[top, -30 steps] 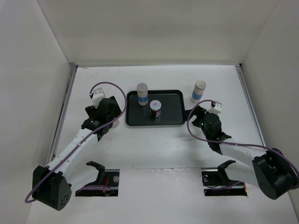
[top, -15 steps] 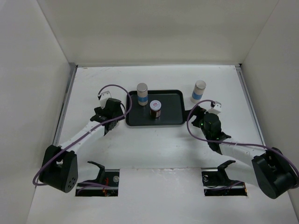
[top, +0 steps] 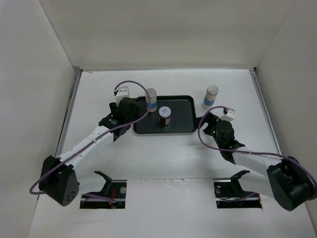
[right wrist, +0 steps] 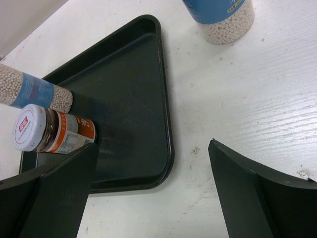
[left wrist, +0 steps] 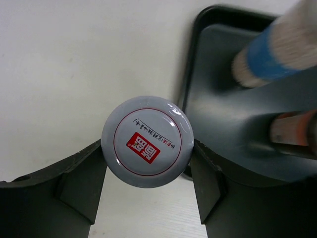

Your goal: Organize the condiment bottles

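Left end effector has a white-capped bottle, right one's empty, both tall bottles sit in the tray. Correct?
No. Only one tall bottle stands in the tray; the other tall bottle stands on the table, right of the tray, as the top view shows. The rest holds: the left end effector grips the white-capped bottle, and the right end effector is open and empty.
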{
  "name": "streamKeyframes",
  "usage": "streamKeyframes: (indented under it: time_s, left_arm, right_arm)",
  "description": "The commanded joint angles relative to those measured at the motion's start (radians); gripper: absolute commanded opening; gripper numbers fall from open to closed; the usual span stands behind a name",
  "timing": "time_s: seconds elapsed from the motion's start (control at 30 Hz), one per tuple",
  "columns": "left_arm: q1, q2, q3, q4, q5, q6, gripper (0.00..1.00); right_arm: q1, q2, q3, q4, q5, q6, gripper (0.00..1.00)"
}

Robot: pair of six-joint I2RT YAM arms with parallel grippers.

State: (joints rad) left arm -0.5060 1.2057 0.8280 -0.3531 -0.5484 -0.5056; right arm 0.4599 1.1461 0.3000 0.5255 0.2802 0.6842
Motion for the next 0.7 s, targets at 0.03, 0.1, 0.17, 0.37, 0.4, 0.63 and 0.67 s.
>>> streamKeyframes:
  time_s: [0.03,0.1,0.17,0.37,0.4,0.63,0.67]
  left_arm:
    - [-0.093,0.034,0.141,0.166,-0.018,0.038,0.37]
    - [-0.114,0.087,0.141,0.221,-0.007,0.038,0.37]
    - [-0.125,0.132,0.145,0.264,0.022,0.036,0.37]
    - [-0.140,0.232,0.131,0.341,0.051,0.035,0.37]
    - [-0.147,0.250,0.126,0.351,0.050,0.038,0.38]
    - [-0.168,0.287,0.051,0.425,0.030,0.035,0.60]
    - [-0.170,0.288,0.037,0.440,0.028,0.032,0.64]
  right_arm:
    - [0.012,0.001,0.033,0.041,-0.001,-0.012,1.00]
    - [0.012,-0.017,0.025,0.044,0.013,-0.017,1.00]
    - [0.012,-0.022,0.022,0.039,0.020,-0.018,1.00]
    - [0.021,-0.052,0.019,0.038,0.050,-0.040,0.92]
    - [0.021,-0.052,0.022,0.034,0.050,-0.040,0.89]
    - [0.045,-0.078,0.016,0.045,0.065,-0.063,0.91]
    - [0.052,-0.082,0.014,0.051,0.076,-0.071,0.93]
